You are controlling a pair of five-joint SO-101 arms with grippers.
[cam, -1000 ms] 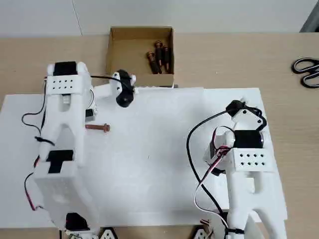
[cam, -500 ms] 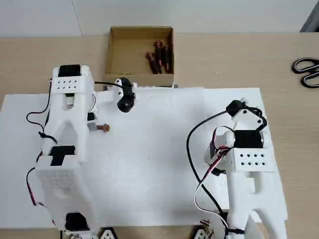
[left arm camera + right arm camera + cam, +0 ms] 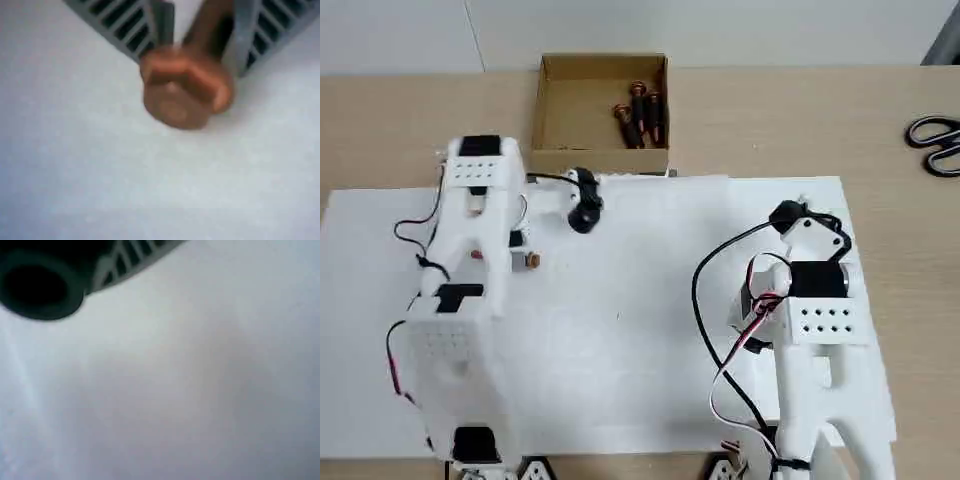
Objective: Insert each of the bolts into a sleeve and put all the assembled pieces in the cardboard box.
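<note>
1. Left arm [image 3: 470, 250] has shifted closer to the cardboard box [image 3: 552, 120]; right arm [image 3: 817, 300] unchanged, well apart from the box.
2. Bolt [image 3: 185, 92]: pinched in the left gripper [image 3: 202, 37], still on the white foam sheet; mostly hidden under the arm from above.
3. Right gripper [image 3: 130, 260]: blurred and cut off; grip state cannot be told.
4. Assembled pieces [image 3: 642, 112]: inside the box.

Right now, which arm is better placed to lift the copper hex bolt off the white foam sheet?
Left. The left gripper sits around the copper hex bolt on the white foam sheet; the right arm is folded far away.
</note>
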